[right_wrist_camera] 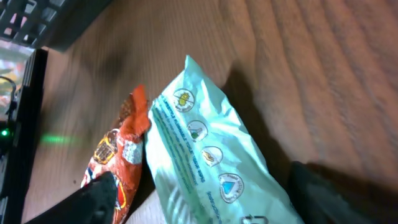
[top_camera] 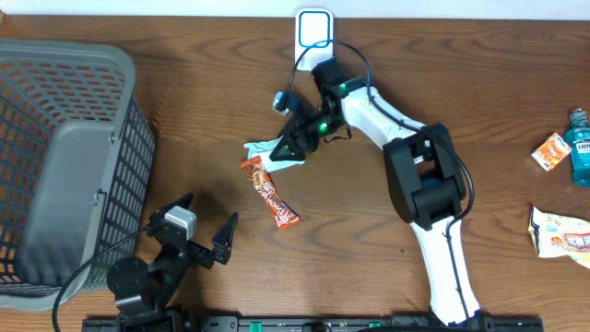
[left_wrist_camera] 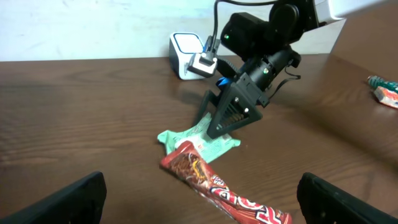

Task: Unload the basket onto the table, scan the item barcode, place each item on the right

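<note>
A: Where are we on the scan?

B: Early. Our right gripper (top_camera: 288,150) is down over the green packet (right_wrist_camera: 205,155), jaws spread and straddling it, one finger on each long side. In the wrist view the gap looks wider than the packet, so we read it as released, not clamped. We can't tell whether a pad is touching the wrapper, since both fingers are blurred at the frame edge.

A: Packet off the table?

B: No. It lies flat on the wood, printed face up, its edge touching the red candy bar (top_camera: 272,195) just beside it. We see no barcode on the face that shows.

A: Left side?

B: Left gripper (top_camera: 205,219) has its jaws wide apart and holds nothing. It sits near our edge of the table beside the grey basket (top_camera: 129,111), well apart from both snacks.

A: Scanner?

B: The white scanner (top_camera: 314,29) sits at the far edge, beyond the right arm. Nothing is presented to it.

A: So what's done?

B: We'd call only the approach done. What's left is to pinch the packet, lift it clear of the candy bar, turn the barcode toward the scanner and hold it there.

A: Risk?

B: The wrapper is thin and slack. We may pinch it crooked or drag the candy bar along.
</note>
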